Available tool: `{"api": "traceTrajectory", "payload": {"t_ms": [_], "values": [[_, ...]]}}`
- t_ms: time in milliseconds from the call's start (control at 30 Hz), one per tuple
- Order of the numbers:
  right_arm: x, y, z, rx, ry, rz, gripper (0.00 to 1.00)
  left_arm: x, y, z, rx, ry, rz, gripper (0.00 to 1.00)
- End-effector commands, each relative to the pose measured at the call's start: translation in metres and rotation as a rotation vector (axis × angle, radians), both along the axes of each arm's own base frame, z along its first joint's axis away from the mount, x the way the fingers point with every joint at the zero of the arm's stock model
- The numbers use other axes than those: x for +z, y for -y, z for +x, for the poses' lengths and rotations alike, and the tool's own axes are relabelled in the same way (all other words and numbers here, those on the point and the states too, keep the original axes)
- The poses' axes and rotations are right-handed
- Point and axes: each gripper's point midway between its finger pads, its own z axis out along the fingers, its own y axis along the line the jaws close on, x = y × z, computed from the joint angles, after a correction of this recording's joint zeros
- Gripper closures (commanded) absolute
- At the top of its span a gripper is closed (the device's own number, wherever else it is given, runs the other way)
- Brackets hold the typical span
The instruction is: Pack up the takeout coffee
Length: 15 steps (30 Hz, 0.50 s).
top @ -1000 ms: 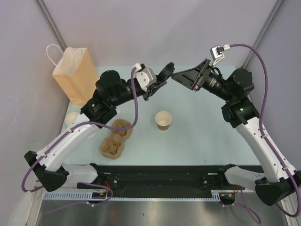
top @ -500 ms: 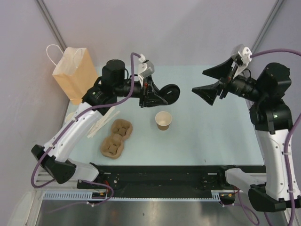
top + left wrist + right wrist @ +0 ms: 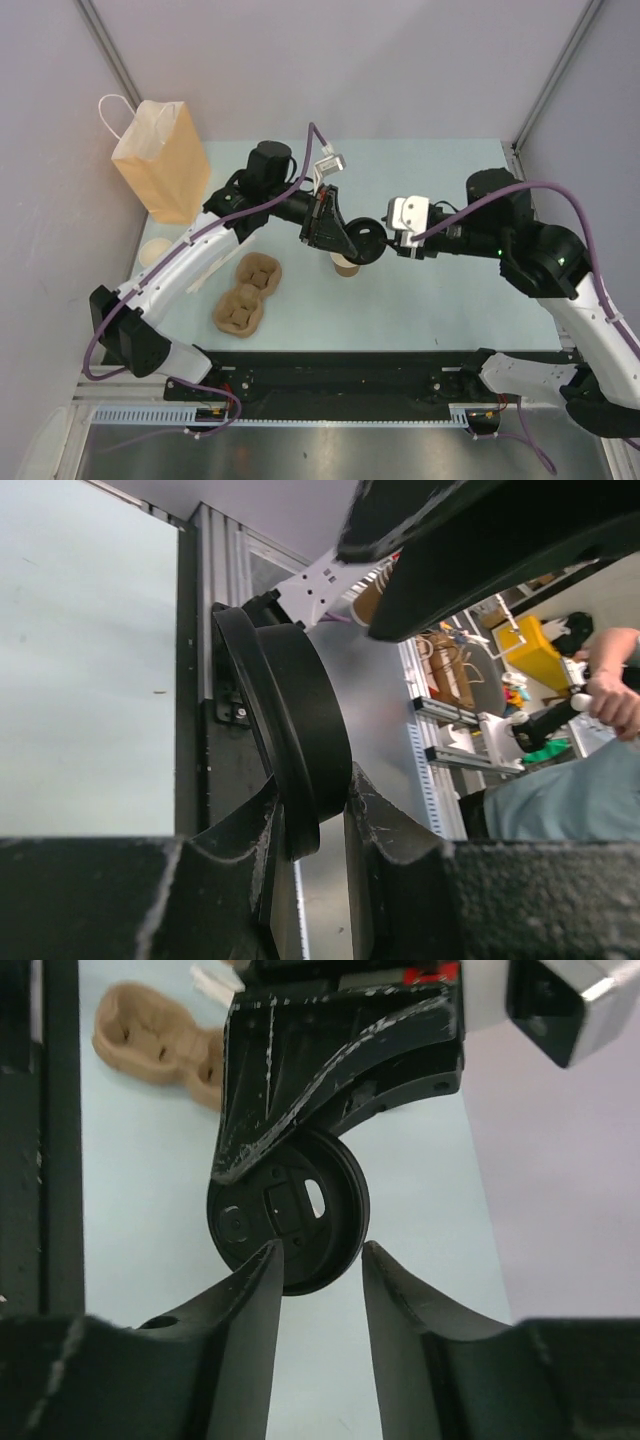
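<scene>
Left gripper (image 3: 347, 238) is clamping the lid (image 3: 366, 241). Its fingers (image 3: 235, 840) are pinching the rim edge-on, one on each face, and the black disc is sticking up out of the tips.

Right gripper (image 3: 388, 240) is sitting nose-to-nose with the left one. Its fingers (image 3: 250, 1300) are standing apart and gripping nothing. The lid's flat face is filling the space just beyond the right tips, set off to the left of the gap and wider than it. Can't tell if the right tips are touching the rim.

The lid face is showing a raised square tab, an oval sip slot and a round dimple. Any moulded lettering is too small to read.

The cup (image 3: 345, 267) is sitting lidless and upright on the tabletop (image 3: 450, 300), right under the left fingertips in the top view. The lid and fingers are partly covering it. It's apart from both sets of fingers, and nothing is gripping it.

The bag (image 3: 160, 160) is standing upright well to the left of and behind the left fingers. It's plain brown paper with a white handle, and no print is showing on the sides in view.

The pulp carrier (image 3: 245, 292) is lying on the tabletop left of the cup, on the near side of the left fingers, touching neither.
</scene>
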Motion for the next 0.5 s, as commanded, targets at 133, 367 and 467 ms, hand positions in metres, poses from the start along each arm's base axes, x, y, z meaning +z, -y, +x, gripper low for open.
{"api": "traceTrajectory", "payload": {"t_ms": [133, 367, 467], "values": [[-0.008, -0.006, 0.01, -0.01, 0.18, -0.128, 0.63, 0.0, -0.002, -0.007, -0.057, -0.053, -0.014, 0.8], [-0.008, -0.014, 0.005, 0.021, 0.202, -0.135, 0.64, -0.005, -0.003, -0.009, -0.058, -0.071, -0.008, 0.81], [-0.008, -0.019, 0.003, 0.032, 0.208, -0.136, 0.66, -0.005, -0.002, -0.01, -0.062, -0.073, -0.007, 0.82]]}}
